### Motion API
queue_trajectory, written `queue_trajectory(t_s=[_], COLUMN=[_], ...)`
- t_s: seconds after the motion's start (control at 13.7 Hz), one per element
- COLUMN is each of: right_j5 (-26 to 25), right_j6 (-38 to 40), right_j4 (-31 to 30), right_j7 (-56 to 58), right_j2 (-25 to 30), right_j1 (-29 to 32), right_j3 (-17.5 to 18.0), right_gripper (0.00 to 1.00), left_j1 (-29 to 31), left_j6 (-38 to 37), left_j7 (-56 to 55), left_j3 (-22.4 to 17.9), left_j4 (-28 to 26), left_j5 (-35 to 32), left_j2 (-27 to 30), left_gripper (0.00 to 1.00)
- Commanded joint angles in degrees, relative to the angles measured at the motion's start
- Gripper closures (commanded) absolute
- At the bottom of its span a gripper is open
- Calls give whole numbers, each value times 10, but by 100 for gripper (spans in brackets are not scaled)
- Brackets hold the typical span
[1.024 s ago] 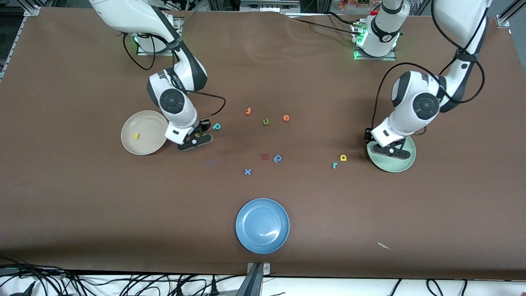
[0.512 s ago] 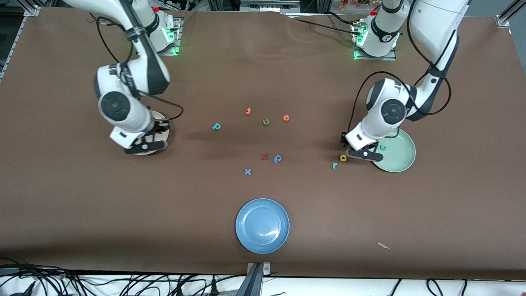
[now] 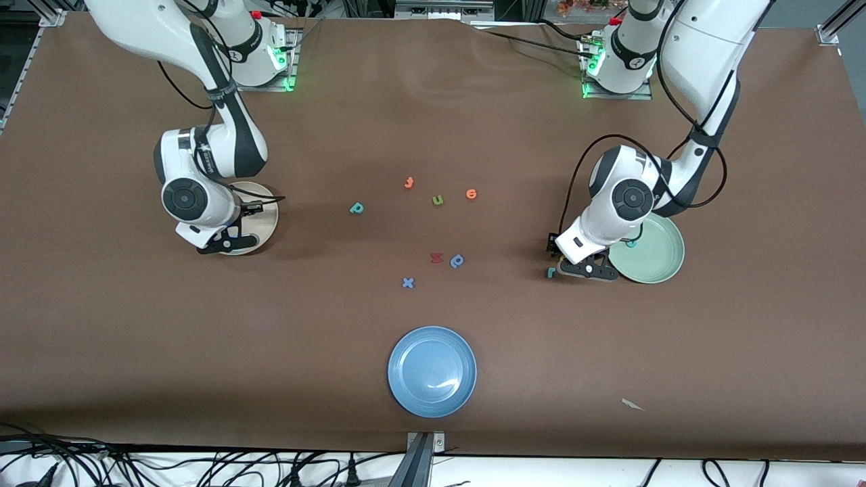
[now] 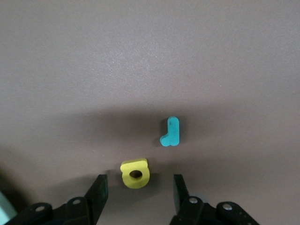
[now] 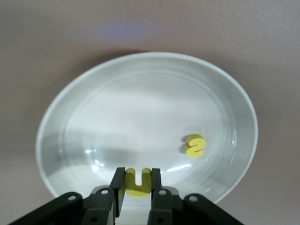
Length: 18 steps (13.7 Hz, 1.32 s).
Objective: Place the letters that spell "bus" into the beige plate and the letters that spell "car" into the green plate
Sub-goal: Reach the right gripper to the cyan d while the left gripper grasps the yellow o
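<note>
Brown tabletop is showing right gripper [image 5: 137, 183] clamping yellow u [image 5: 137, 182] over beige plate [image 5: 84, 93]; left gripper [image 4: 138, 187] is straddling yellow a [image 4: 135, 173], jaws apart.

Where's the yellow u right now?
The yellow u is pinched in the right gripper over the beige plate, near the yellow s lying in it.

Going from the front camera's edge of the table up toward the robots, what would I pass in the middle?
round blue plate → small blue foam x → darker blue p-shaped foam letter → teal foam letter → orange foam t
</note>
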<state>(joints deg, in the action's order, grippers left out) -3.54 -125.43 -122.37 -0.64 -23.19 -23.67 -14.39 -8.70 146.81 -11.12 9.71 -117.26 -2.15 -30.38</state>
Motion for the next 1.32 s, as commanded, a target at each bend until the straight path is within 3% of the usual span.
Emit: queue_trajectory(t_s=[0.0, 0.07, 0.22, 0.51, 0.73, 0.95, 1.24], right_j5=[-2, -1, 9, 10, 9, 6, 5], right_j6=[0, 6, 46, 84, 33, -37, -110], right_j4=[-1, 1, 15, 49, 52, 50, 17], right_j7=[12, 7, -24, -198, -325, -386, -464], right_j2=[10, 17, 40, 53, 42, 1, -12], right_j1=[3, 3, -5, -5, -7, -39, -68], right_j3=[-2, -1, 15, 124, 199, 209, 210], right_gripper=[1, 1, 1, 1, 1, 1, 5], left_j1=[-12, -12, -12, -12, -12, -5, 22], left_j6=[15, 15, 15, 15, 14, 1, -86], left_j7=[-3, -3, -2, -2, 0, 3, 6], left_j3=[-4, -4, -4, -4, -5, -7, -7], left_j4=[13, 13, 13, 13, 13, 10, 10], left_j5=[8, 8, 5, 3, 2, 1, 0], left_j2=[-21, -21, -21, -21, -15, 11, 75], left_gripper=[35, 37, 51, 68, 93, 98, 98])
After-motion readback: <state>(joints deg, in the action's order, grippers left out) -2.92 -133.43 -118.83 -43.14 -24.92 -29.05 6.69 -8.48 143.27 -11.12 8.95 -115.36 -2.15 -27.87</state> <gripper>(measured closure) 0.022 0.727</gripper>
